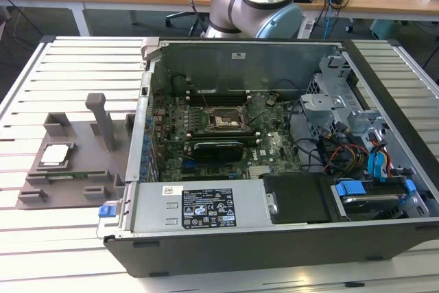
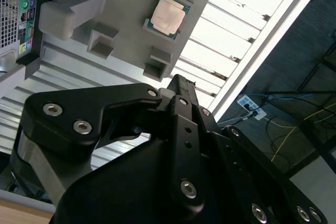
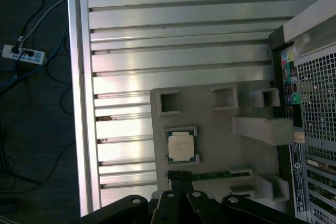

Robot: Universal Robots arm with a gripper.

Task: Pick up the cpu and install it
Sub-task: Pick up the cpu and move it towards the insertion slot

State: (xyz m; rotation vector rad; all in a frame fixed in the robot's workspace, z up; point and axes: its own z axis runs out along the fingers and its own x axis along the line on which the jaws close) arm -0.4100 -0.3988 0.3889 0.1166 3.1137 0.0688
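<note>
The cpu (image 1: pixel 55 155) is a small silvery square chip lying flat in a pocket of the grey fixture plate (image 1: pixel 82 135), at the exterior view's left beside the open computer case. Both wrist views look down on the cpu (image 2: pixel 168 16) (image 3: pixel 181 146) from well above. My gripper (image 3: pixel 180 174) (image 2: pixel 177 80) hangs in the air over the fixture's edge, apart from the chip, its black fingers shut together with nothing between them. The black socket frame (image 1: pixel 223 120) sits on the green motherboard inside the case.
The open case (image 1: pixel 274 231) has tall metal walls, a long black card (image 1: pixel 218 149), cables and drive bays (image 1: pixel 370 162). The fixture carries an upright grey post (image 1: pixel 103 118) and a green memory stick (image 3: pixel 210 174). The slatted metal table (image 3: pixel 173 35) ends at a rail (image 3: pixel 81 103).
</note>
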